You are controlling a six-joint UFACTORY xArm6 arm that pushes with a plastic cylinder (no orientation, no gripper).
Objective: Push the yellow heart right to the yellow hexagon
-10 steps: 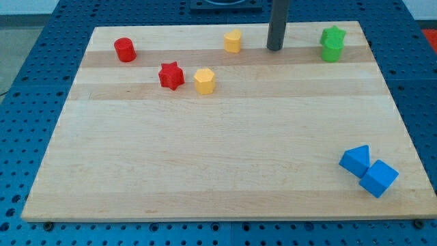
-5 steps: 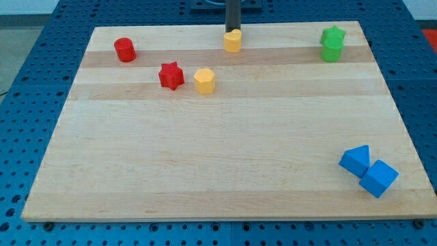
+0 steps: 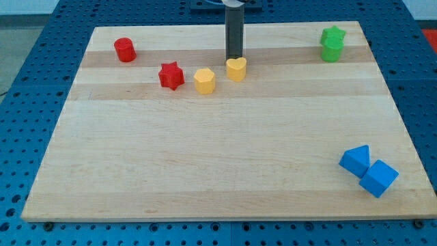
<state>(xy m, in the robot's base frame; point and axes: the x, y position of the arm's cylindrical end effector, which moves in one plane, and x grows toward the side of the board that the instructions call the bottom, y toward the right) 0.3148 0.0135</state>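
small yellow heart (image 3: 236,69), glossy, upright

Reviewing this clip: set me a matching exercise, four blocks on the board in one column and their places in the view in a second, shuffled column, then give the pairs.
Blocks:
1. yellow heart
2. red cylinder
3. blue blocks
4. red star

Places:
A. the view's bottom right, two touching
B. just left of the yellow hexagon
C. directly below my tip, right of the hexagon
D. the view's top left

Pairs: 1-C, 2-D, 3-A, 4-B
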